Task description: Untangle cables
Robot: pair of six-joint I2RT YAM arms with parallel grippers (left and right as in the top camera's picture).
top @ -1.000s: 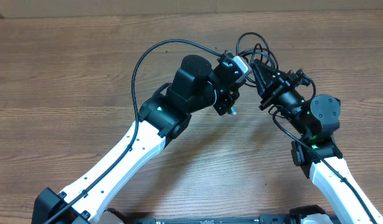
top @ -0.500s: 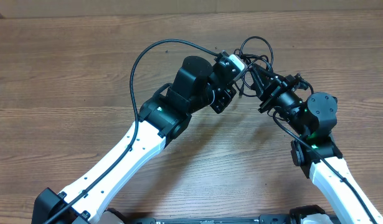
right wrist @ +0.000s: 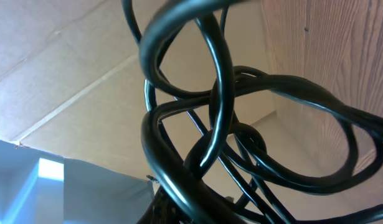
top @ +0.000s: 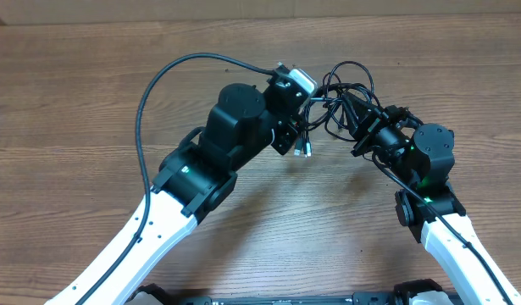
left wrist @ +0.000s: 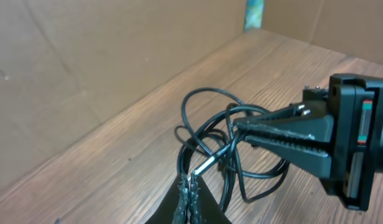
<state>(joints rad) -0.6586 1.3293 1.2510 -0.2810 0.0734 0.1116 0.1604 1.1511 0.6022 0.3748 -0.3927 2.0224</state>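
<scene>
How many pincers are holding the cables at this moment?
2. The left pincer pinches the cables by a silvery plug; the right pincer clamps the knot from the opposite side.

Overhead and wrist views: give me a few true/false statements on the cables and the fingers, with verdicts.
1. The cables form a looped tangle between the two arms. True.
2. The left gripper is wide open and clear of the cables. False: its fingers are shut on a strand, next to a silvery plug end.
3. The right gripper is closed on the bundle. True.
4. The cables lie in one straight line across the table. False: they loop and cross over each other.
</scene>
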